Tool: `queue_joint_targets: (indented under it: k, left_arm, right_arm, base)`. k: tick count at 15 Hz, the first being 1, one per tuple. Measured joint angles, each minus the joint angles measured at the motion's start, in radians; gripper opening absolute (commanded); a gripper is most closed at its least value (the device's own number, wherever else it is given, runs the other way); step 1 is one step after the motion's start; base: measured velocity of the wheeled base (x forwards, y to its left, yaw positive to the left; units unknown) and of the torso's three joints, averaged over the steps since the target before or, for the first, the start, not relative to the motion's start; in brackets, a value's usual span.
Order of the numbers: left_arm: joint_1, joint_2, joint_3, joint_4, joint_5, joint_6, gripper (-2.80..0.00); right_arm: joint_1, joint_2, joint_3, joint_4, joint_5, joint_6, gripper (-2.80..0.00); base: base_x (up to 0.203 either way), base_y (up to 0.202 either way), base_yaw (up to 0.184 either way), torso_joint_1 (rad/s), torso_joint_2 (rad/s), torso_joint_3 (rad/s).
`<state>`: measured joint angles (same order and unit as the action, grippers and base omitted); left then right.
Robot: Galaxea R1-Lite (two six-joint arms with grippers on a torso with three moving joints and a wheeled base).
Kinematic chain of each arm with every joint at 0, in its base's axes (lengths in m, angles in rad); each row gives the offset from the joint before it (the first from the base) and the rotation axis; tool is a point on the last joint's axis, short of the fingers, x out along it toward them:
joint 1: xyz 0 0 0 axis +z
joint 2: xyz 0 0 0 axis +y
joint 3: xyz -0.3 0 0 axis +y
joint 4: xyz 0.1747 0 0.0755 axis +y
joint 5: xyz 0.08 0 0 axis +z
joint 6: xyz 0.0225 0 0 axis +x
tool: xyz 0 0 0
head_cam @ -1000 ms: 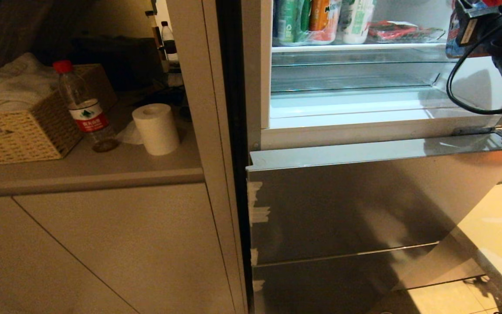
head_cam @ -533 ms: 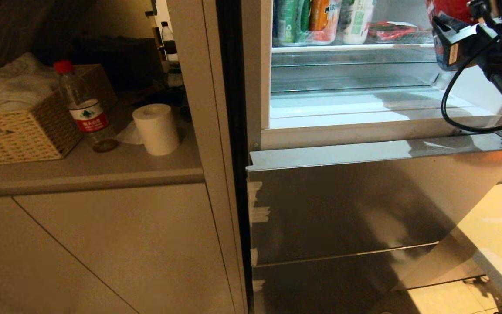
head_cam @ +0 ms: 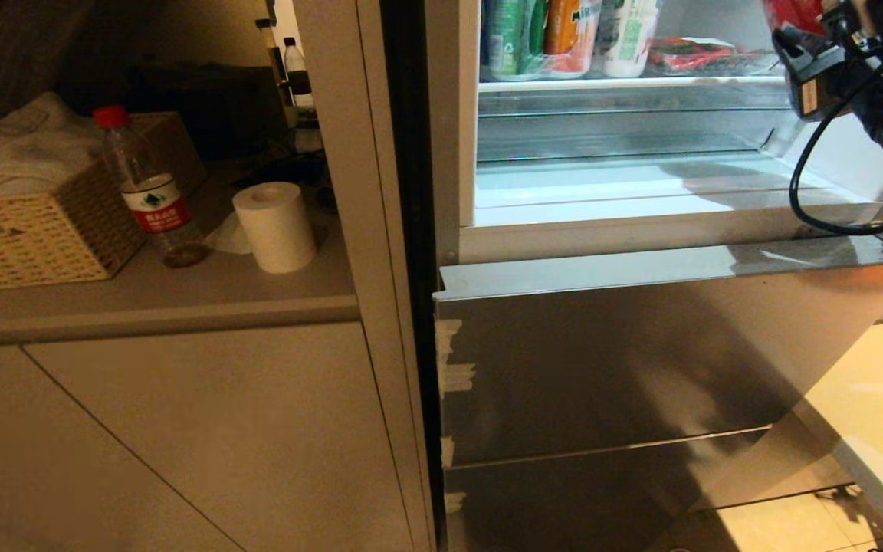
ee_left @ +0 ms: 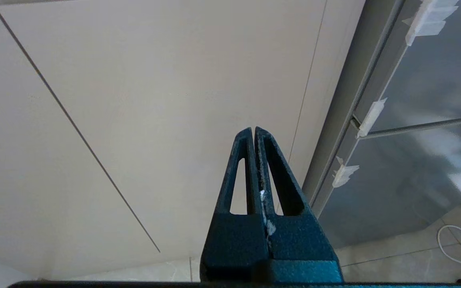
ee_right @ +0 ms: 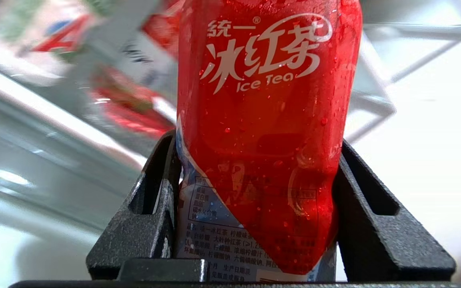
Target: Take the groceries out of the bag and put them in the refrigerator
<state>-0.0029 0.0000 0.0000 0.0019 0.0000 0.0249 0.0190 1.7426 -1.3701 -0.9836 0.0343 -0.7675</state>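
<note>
Beige counter (head_cam: 181, 299) above plain cabinet doors (head_cam: 181, 437), bearing a woven basket (head_cam: 35, 230) at its left edge and a paper roll (head_cam: 274, 226) nearer the right; pale tiled floor (head_cam: 882, 399) at right.

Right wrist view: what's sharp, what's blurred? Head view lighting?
Right wrist view: the red-labelled ice tea bottle in the right pincer is sharp, the fridge contents behind are smeared. Head view: the white refrigerator interior is bright, the beige counter dim.
</note>
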Motion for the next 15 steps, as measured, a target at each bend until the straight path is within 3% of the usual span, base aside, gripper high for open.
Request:
queue_joint_targets:
  k: [7,15]
  left_arm:
    - [-0.001,0.0,0.0,0.0,0.0,0.0,-2.8]
    - [0.0,0.0,0.0,0.0,0.0,0.0,-2.8]
  right_arm:
    - [-0.059,-0.168,0.166,0.001,-0.066,-0.102,-2.8]
    - [-0.079,-0.359,0.333,0.002,-0.106,-0.136,-2.8]
  base:
    - [0.0,0.0,0.0,0.0,0.0,0.0]
    - [0.0,0.0,0.0,0.0,0.0,0.0]
